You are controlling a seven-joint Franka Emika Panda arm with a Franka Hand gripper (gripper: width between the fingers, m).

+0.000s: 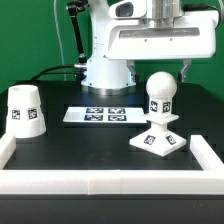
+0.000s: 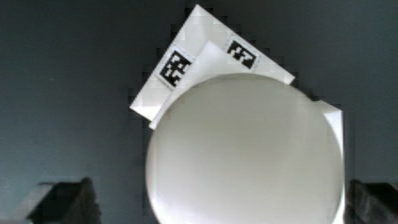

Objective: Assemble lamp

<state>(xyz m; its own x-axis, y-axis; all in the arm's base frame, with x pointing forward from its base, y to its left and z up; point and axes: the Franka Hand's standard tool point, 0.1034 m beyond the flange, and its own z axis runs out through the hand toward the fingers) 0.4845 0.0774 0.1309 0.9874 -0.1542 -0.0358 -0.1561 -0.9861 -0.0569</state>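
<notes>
Gripper above the bulb, wide open.

The gripper [image 1: 178, 68] hangs just over the bulb [image 1: 160, 92]; it stands wide open and holds nothing. In the wrist view the bulb [image 2: 244, 150] hides most of the base [image 2: 199, 62]. The bulb stands upright on the base [image 1: 158, 143]. The shade [image 1: 27, 110] sits well apart, at the exterior view's left, and the marker board [image 1: 98, 115] lies between.

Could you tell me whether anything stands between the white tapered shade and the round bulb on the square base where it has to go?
Nothing visible does. The white tapered shade stands apart at the exterior view's left; on the dark tabletop between it and the round white bulb lies only the flat marker board.
</notes>
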